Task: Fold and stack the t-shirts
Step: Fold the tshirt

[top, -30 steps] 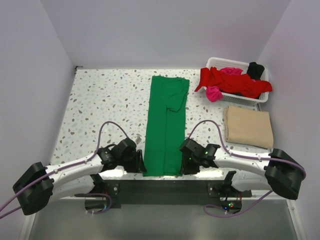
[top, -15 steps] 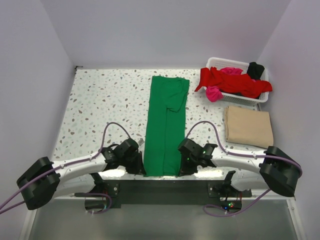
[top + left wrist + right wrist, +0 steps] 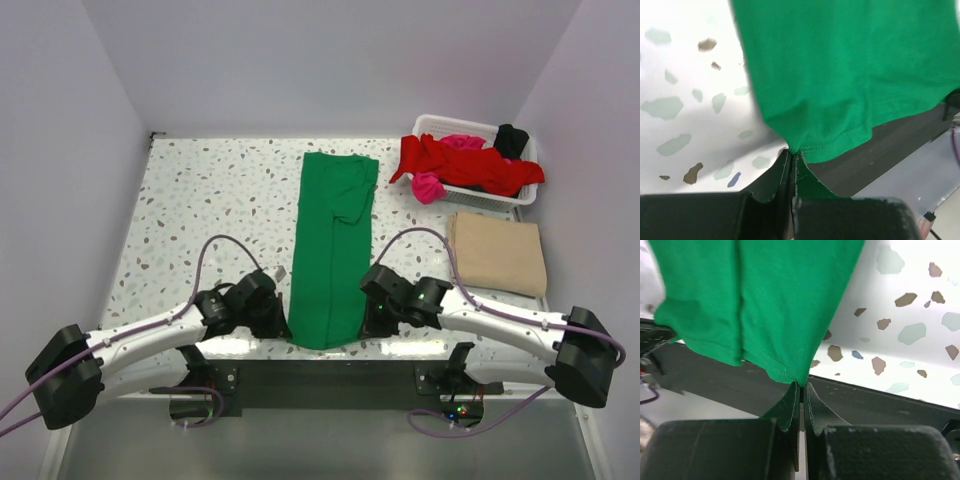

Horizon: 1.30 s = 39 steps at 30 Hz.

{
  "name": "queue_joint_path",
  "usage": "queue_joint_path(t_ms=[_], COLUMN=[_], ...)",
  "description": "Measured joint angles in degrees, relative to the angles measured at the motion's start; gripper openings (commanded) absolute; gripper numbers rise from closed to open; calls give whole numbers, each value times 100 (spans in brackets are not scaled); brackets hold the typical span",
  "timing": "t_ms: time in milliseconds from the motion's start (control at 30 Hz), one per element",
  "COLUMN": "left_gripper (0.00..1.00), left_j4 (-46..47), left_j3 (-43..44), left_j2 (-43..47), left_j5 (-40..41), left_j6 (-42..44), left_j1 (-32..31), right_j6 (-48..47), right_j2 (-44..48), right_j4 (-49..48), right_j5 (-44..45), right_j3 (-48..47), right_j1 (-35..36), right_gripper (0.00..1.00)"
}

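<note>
Pinching the near hem of the green shirt [image 3: 333, 250], both hands are clenched on cloth: left hand [image 3: 791, 156] at the 7 o'clock corner, right hand [image 3: 801, 386] at the 5 o'clock corner. The shirt lies as a long narrow strip down the middle of the bench [image 3: 200, 200], with its hem at the front edge. Tan shirt [image 3: 497, 252] folded flat at 3 o'clock. Basket [image 3: 432, 122] at 1 o'clock, heaped with red shirt [image 3: 450, 160], magenta shirt [image 3: 428, 187] and black shirt [image 3: 512, 138].
</note>
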State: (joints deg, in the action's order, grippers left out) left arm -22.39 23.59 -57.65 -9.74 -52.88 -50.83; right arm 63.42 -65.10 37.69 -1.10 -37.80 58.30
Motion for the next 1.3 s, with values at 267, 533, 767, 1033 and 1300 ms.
queue_joint_path(t_ms=[267,533,767,1033,1300], left_gripper=[0,0,0,0,0], left_j4=[94,466,850,1180,1207], left_j3=[662,1047,2046,3254,4513], left_j2=[-262,-975,-2192,-3615,-4769], left_j5=[378,289,-44,-476,-691], left_j6=[94,564,1126,1622,1904], left_j1=[70,1038,1725,2459,2802], right_j6=[-267,-935,-1672,-2330,-2745], right_j2=[-142,-885,-1897,-3053,-4168], right_j4=[330,356,293,188,175], right_j5=[433,686,695,584,435], right_j3=[-708,-1453,-2286,-3327,-4417], right_j1=[-487,-1213,-2020,-2758,-3259], right_gripper=[0,0,0,0,0])
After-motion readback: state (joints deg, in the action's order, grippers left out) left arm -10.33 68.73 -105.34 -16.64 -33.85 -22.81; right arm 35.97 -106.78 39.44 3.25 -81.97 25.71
